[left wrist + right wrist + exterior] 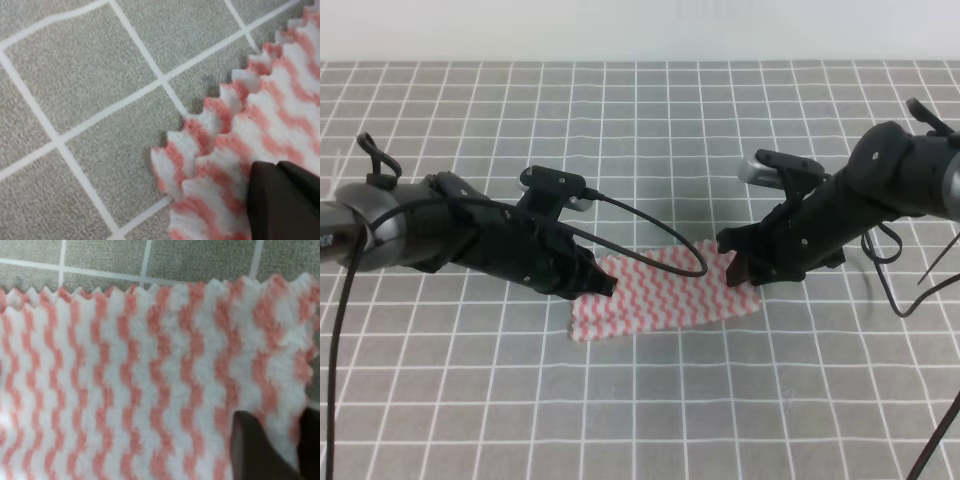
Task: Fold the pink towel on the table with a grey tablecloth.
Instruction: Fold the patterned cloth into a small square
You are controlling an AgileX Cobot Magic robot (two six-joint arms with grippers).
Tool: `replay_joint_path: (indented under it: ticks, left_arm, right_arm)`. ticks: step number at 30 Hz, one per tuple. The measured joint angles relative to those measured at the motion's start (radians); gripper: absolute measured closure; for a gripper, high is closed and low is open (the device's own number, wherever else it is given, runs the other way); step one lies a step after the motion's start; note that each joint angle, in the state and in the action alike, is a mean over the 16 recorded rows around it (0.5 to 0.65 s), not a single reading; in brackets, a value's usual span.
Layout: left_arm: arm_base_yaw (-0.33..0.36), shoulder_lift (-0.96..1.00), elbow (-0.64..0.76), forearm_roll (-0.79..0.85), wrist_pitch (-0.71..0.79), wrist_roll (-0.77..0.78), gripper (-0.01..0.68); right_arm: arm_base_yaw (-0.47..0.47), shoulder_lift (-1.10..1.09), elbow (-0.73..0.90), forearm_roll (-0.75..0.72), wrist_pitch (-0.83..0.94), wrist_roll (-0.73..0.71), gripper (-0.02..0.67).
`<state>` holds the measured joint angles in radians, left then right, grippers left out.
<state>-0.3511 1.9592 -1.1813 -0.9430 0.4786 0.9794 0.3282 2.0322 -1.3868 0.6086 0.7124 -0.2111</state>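
Observation:
The pink towel (665,290) lies flat on the table with a grey tablecloth (640,130) as a wide strip, tilted up to the right. My left gripper (605,285) sits low at its left end. In the left wrist view its dark fingertips (285,200) are pressed together over the jagged corner of the towel (240,130). My right gripper (738,270) is at the towel's right end. The right wrist view shows the towel (125,380) filling the frame. A narrow fold of its edge is pinched in the right gripper (280,450).
The gridded grey cloth (100,75) runs out on every side of the towel. A black cable (650,235) loops from the left arm over the towel's upper left part. More cables hang at the right arm (900,270). A pale wall borders the far edge.

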Motion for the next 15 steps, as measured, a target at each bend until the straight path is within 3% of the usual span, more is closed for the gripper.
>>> replay_joint_path:
  ticks: [8, 15]
  left_arm:
    - [0.0, -0.001, 0.0, 0.0, 0.002, 0.0, 0.672]
    - [0.0, -0.001, 0.0, 0.0, 0.005, 0.0, 0.672]
  right_arm:
    - [0.0, -0.022, -0.008, -0.002, 0.003, 0.017, 0.638]
    - [0.008, -0.054, -0.016, 0.01, 0.008, 0.014, 0.66]
